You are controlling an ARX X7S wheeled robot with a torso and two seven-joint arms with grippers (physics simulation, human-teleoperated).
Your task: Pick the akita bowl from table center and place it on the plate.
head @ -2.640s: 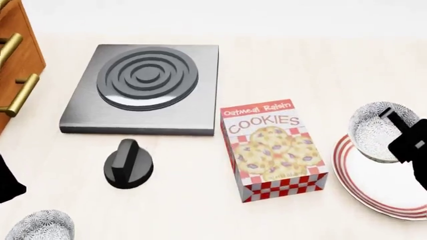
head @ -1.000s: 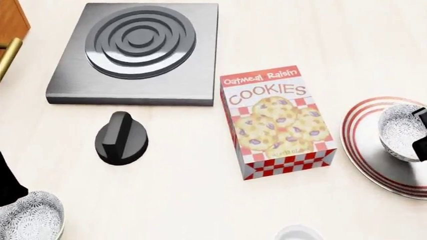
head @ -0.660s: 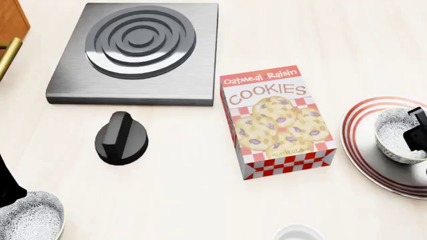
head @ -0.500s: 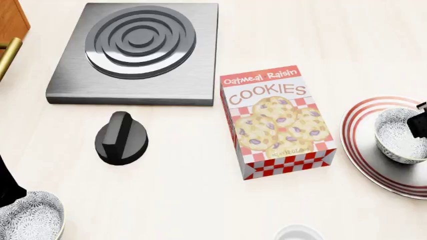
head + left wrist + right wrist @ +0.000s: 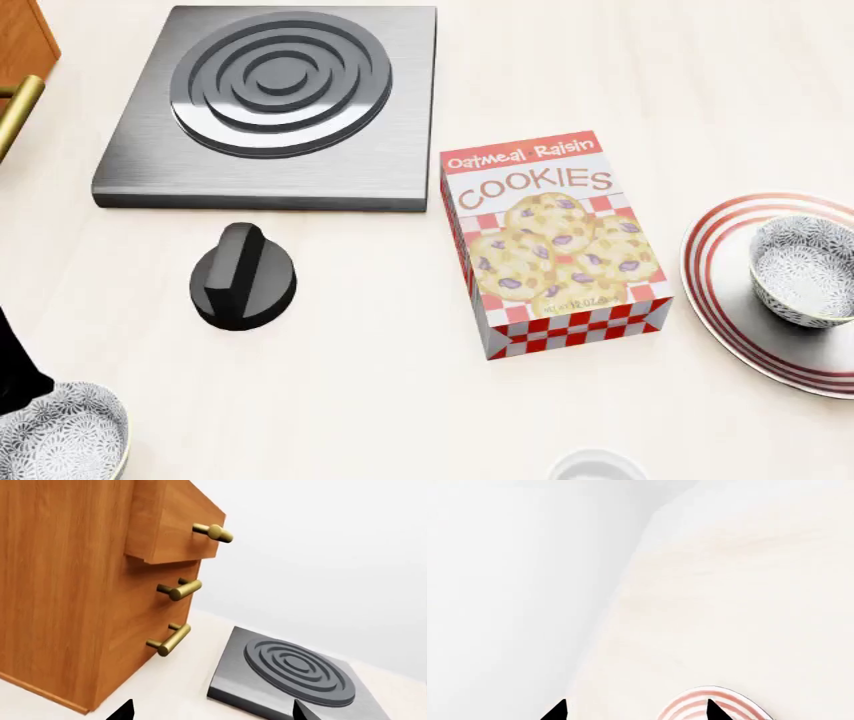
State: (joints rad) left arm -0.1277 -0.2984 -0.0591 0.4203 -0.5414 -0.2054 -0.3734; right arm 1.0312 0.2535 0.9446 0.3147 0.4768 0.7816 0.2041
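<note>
the akita bowl [image 5: 805, 270] sits upright on the plate [image 5: 727, 300], resting on the plate's inner white part, with the red rings curving round it on the near and left sides. nothing is touching it. the plate lies at the right edge of the table [image 5: 387, 400] in the head view, part of it cut off by the frame.

just to the left of the plate lies a cookies box [image 5: 554, 243], flat on its back, label up. further left there is a black knob [image 5: 243, 278], and behind both a grey burner plate [image 5: 274, 105] with raised concentric rings. a second speckled bowl [image 5: 60, 438] sits at the near left corner, with a dark bit of the left arm [image 5: 16, 365] just above it. a white cup [image 5: 597, 467] shows only its rim at the bottom edge.

the left gripper [image 5: 210, 712] shows two dark fingertips spread well apart with nothing between them — it faces a wooden drawer unit [image 5: 80, 585] with brass handles and the burner plate beside it.

the right gripper [image 5: 635, 711] also shows two tips set wide, empty, above the pale table — a slice of the red-ringed plate lies between and beyond them.
</note>
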